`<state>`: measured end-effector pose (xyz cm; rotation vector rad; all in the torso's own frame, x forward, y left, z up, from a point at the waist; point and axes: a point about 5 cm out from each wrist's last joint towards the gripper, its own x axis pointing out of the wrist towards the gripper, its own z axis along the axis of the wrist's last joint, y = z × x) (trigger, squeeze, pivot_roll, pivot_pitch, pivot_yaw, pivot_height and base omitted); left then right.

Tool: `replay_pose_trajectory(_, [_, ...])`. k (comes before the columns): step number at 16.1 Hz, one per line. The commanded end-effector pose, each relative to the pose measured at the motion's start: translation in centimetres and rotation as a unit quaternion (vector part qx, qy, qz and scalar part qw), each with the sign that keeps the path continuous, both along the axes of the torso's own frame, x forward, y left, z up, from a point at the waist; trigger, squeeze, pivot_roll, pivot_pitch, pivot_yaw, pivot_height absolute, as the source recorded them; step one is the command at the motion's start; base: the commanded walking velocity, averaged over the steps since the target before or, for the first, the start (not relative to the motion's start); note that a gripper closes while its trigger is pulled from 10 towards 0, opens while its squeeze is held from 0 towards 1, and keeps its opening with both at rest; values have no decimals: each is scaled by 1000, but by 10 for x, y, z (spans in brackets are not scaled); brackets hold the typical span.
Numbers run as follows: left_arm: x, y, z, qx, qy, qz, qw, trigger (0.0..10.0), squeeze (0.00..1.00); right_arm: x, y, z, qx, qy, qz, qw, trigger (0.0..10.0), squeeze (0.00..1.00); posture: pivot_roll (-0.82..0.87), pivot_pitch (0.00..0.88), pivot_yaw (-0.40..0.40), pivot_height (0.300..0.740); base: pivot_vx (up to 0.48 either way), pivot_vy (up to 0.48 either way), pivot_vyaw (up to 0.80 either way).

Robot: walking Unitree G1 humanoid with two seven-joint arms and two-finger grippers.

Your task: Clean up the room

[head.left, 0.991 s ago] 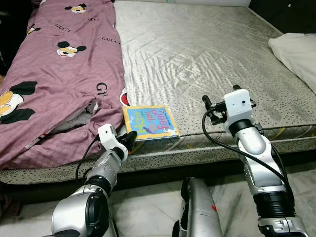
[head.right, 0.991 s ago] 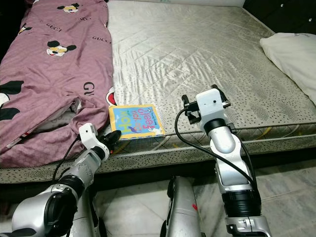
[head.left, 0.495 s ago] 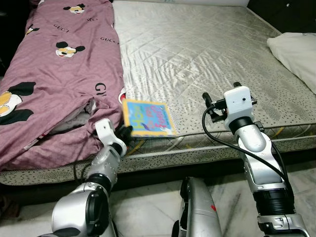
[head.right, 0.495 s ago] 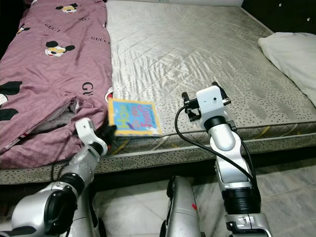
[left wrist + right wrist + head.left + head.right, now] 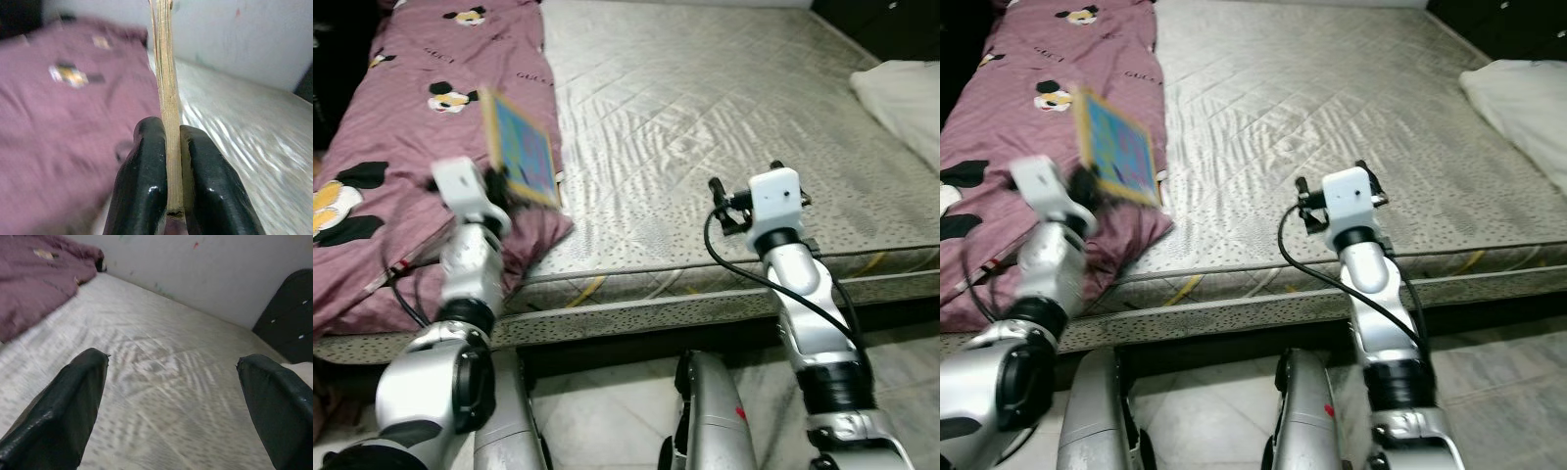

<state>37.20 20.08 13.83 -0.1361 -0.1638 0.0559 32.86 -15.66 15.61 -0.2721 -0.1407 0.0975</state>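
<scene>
— Left gripper?
— Clamped on the thin book, raised upright over the purple blanket on the bed.
— Right gripper?
— Spread wide apart, holding nothing, hovering above the bed near its front edge. White pillow off at the far right.

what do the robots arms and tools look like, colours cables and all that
Both arms are jointed silver metal with dark bands at the joints. Each wrist carries a boxy white camera housing, and a black cable loops from it down along the forearm. The left tool and right tool each have two long, glossy black fingers with rounded tips.
</scene>
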Motion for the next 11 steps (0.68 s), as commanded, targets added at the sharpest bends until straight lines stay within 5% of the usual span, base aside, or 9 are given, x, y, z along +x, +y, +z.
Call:
replay_pose_trajectory(1, [7,-6,33,40,-71,-3,997,0,0,3,1,2,27,-3,-2,1000,10000,0,-135,0,-33,535,0,0,0])
replay_pose_trajectory(4, [-6,-6,46,67,-126,16,990,0,0,1,21,-6,91,21,22,995,10000,0,-106,0,-11,535,0,0,0])
replay_pose_trajectory(7, [-33,-13,30,73,-115,32,990,0,0,-2,31,-12,128,26,33,991,10000,0,-75,0,5,539,0,0,0])
replay_pose_trajectory(8, [-44,-16,19,78,-102,31,991,10000,0,-1,33,-12,134,25,35,990,10000,0,-68,0,7,549,0,0,0])
replay_pose_trajectory(11, [-72,-21,-10,91,-55,28,994,10000,0,2,35,-11,148,24,37,988,10000,0,-64,0,12,589,0,0,0])
